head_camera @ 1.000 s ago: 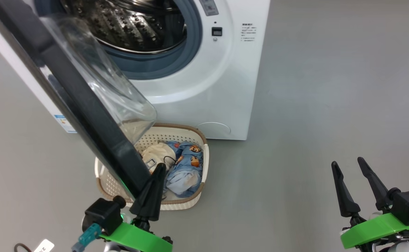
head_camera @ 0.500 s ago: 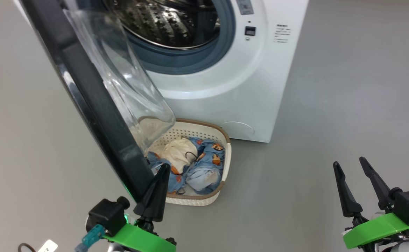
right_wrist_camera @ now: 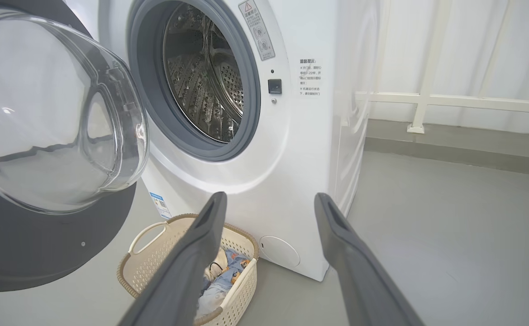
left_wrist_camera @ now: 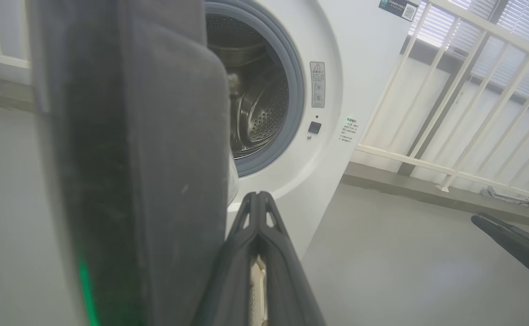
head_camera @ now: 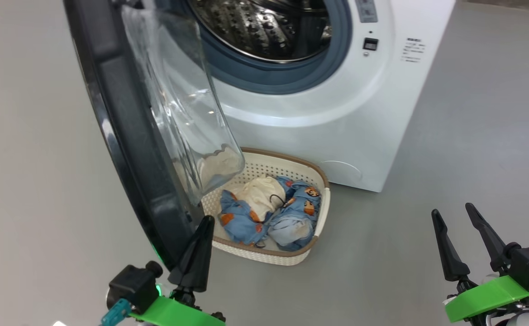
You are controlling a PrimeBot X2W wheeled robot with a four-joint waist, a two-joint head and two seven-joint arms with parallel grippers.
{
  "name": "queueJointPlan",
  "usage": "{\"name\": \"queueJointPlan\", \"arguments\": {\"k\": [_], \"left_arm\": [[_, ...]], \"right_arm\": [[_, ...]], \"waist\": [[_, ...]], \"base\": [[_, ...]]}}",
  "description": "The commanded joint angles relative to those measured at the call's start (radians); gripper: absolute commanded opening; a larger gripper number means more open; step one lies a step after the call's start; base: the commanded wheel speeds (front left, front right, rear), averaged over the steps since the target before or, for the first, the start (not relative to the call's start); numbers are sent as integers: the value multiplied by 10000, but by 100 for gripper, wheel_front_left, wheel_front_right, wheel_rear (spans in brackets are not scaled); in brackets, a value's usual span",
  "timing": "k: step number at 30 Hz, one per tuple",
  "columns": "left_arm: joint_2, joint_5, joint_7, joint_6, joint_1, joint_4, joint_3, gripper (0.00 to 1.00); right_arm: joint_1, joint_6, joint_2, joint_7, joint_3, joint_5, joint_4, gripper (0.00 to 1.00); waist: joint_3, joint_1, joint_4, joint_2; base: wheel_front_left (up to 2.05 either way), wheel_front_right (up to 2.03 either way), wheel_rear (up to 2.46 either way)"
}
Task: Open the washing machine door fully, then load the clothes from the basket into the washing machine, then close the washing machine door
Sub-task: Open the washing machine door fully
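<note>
The white washing machine (head_camera: pixel 345 122) stands ahead with its steel drum (head_camera: pixel 269 27) exposed. Its black washing machine door (head_camera: pixel 124 136) hangs open to the left, glass bowl (head_camera: pixel 187 113) facing inward. Below it sits the cream basket (head_camera: pixel 321 222), holding the clothes (head_camera: pixel 287 213): blue printed pieces and a cream one. My left gripper (head_camera: pixel 206 219) is shut with nothing in it, its tip right beside the door's lower inner edge; the door's edge (left_wrist_camera: pixel 133 158) looms left of my left gripper (left_wrist_camera: pixel 257 195). My right gripper (head_camera: pixel 451 210) hangs open and apart at the lower right, and my right gripper (right_wrist_camera: pixel 269 199) looks at the basket (right_wrist_camera: pixel 155 258).
Grey floor (head_camera: pixel 472 136) spreads wide to the right of the machine and left of the door. A white railing (left_wrist_camera: pixel 450 113) with blinds behind it runs along the wall beyond the machine's right side.
The head camera has shifted, so machine and basket sit further right in the picture. The door shows more of its inner side and uncovers more of the basket. Both grippers keep their states.
</note>
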Motion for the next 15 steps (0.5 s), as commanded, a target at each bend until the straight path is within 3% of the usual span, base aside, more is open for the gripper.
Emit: {"name": "queueJointPlan", "arguments": {"k": [1, 15], "left_arm": [[250, -100, -132, 203, -19, -313, 532, 0], [537, -216, 75, 655, 423, -754, 799, 0]], "right_arm": [[-20, 44, -225, -124, 206, -106, -249, 100], [83, 44, -319, -124, 265, -80, -213, 100]], "waist": [[-22, 0, 276, 0], [-261, 0, 1165, 0]], "base": [[0, 0, 0], [0, 0, 0]]}}
